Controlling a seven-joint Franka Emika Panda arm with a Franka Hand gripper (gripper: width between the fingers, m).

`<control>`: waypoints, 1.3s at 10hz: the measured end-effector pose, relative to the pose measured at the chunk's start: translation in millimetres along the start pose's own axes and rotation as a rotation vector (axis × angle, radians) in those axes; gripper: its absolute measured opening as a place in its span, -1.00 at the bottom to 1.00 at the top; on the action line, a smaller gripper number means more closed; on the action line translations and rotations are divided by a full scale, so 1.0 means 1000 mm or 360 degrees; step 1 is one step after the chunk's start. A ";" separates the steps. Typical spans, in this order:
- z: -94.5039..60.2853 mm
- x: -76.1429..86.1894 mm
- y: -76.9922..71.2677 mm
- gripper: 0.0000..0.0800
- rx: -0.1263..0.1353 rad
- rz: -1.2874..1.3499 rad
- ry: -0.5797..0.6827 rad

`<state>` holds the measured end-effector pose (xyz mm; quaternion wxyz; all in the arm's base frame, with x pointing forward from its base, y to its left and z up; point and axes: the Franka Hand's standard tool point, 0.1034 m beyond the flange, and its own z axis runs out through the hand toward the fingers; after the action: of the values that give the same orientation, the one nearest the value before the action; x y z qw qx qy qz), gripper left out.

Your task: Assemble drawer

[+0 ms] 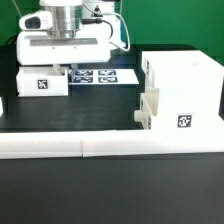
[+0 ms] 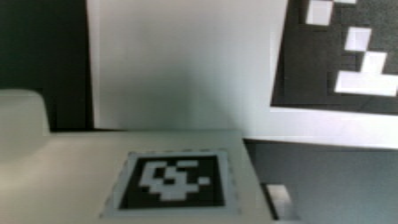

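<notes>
The tall white drawer casing [image 1: 185, 90] stands at the exterior view's right, with a tag on its front. One small tray [image 1: 150, 106] sits at the casing's left side, partly in it. The other tray [image 1: 42, 82], with a tag, lies at the back left. My gripper [image 1: 64, 66] is down at that tray's right end, one fingertip inside the tray, the other just outside. In the wrist view this tray's tagged face [image 2: 173, 180] fills the near part, very close to the camera. A small pale bar [image 2: 279, 197] shows beside it. The jaws grip the tray.
The marker board [image 1: 98, 75] lies flat just right of the gripper and shows in the wrist view [image 2: 347, 50]. The long low white wall [image 1: 100, 146] runs along the front of the black table.
</notes>
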<state>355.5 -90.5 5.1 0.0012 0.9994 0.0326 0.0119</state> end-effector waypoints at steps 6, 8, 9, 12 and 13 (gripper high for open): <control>-0.041 0.064 -0.043 -0.89 0.0087 -0.0200 -0.0073; -0.051 0.093 -0.050 -0.89 0.0097 -0.0239 -0.0038; -0.050 0.091 -0.050 -0.89 0.0096 -0.0280 -0.0038; -0.049 0.090 -0.050 -0.89 0.0097 -0.0402 -0.0038; -0.049 0.090 -0.050 -0.89 0.0099 -0.0538 -0.0035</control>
<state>441.2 -35.1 55.9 -0.0275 0.9793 0.2005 -0.0004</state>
